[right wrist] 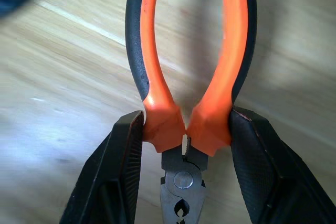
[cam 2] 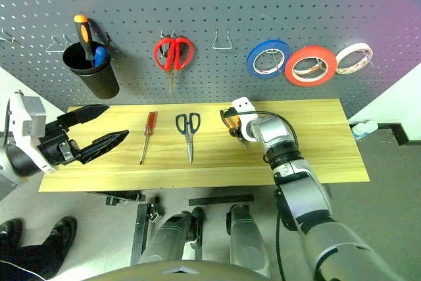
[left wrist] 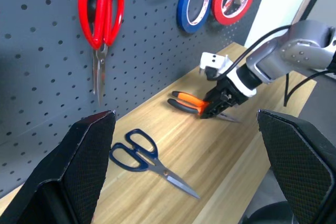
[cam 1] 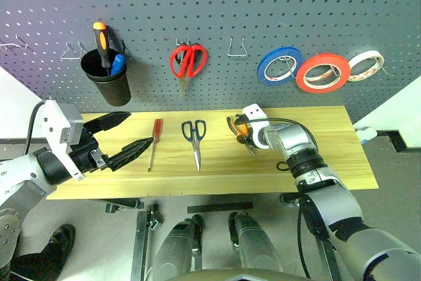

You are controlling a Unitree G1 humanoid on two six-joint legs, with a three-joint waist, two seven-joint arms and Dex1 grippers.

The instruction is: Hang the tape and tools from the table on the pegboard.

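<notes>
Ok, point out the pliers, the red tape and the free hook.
pliers [right wrist: 157,77]: right wrist view, orange handle.
red tape [cam 1: 310,81]: left eye view, ring's lower left band.
free hook [cam 1: 237,53]: left eye view, wire loop's bottom bar.

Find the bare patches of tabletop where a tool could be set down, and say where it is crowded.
Free: the table from the pliers to its right end, and the front strip near the edge. Crowded: the middle, where the screwdriver, blue scissors and pliers lie side by side, with the right gripper shut on the pliers. The open left gripper hovers at the left end.
</notes>
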